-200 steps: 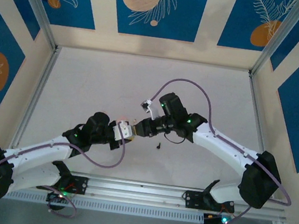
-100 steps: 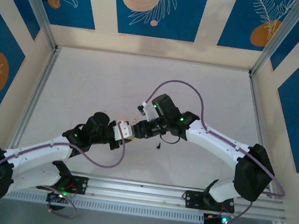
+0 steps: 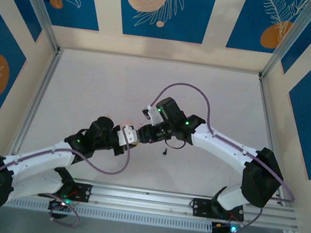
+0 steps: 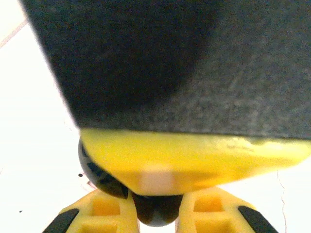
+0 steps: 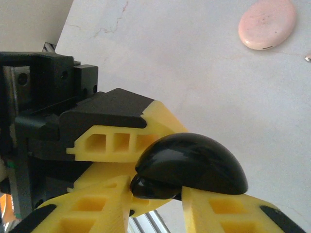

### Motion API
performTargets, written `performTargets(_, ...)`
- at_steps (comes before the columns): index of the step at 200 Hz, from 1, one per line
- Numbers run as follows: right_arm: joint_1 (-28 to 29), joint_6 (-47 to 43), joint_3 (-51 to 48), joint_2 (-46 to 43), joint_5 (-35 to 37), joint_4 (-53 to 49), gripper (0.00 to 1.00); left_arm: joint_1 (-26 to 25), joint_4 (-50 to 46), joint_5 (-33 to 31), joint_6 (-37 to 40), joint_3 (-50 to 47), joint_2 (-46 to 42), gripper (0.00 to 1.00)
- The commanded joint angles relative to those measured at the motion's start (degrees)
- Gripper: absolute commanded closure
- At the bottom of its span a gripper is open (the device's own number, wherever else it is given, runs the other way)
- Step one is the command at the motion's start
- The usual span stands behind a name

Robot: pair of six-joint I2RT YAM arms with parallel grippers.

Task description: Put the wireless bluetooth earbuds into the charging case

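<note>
Robot arms, two: left arm (image 3: 37,160) and right arm (image 3: 227,148). Grippers, two: left gripper (image 3: 133,135) and right gripper (image 3: 145,133); purple cables, two: left cable (image 3: 106,171) and right cable (image 3: 189,86). Black domed piece (image 5: 192,165), one; pink oval disc (image 5: 267,23), one; black earbud (image 3: 164,151), one, on the single table (image 3: 108,80) just near of the grippers.

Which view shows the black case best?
Right wrist: the black case shows its whole glossy dome, seated between yellow fingers. Left wrist: dark slivers of it under a blocking yellow finger. Top external: too small to make out.
</note>
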Motion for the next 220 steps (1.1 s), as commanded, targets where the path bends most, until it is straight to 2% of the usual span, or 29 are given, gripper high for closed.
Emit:
performTargets(1,-0.58,0.99,0.23,-1.03,1.24,-1.2,0.71,-0.69,0.81,0.24,-0.46,0.18,-1.57,0.85)
performTargets(33,-1.54,0.91,-1.15,-2.0,-0.76,-0.21,0.72,-0.67,1.42,0.24,-0.9,-0.22,-2.11,0.85)
performTargets(66,-1.63,0.52,-2.14,-3.29,-4.3,2.82,0.62,-0.66,2.07,0.34,-1.03,-0.5,-2.22,0.85)
performTargets(110,-2.73,-0.78,-4.07,-7.46,-5.5,5.06,0.61,-0.67,2.36,0.25,-1.27,-0.88,-2.64,0.85)
performTargets(152,-5.51,-0.03,-7.15,-11.46,-8.17,7.44,0.69,-0.61,4.91,0.97,-2.21,-2.06,-3.08,0.86)
performTargets(220,-5.02,-0.52,-5.62,-6.02,-12.27,6.47,0.82,-0.62,5.32,1.74,-2.81,-1.81,-2.99,0.85)
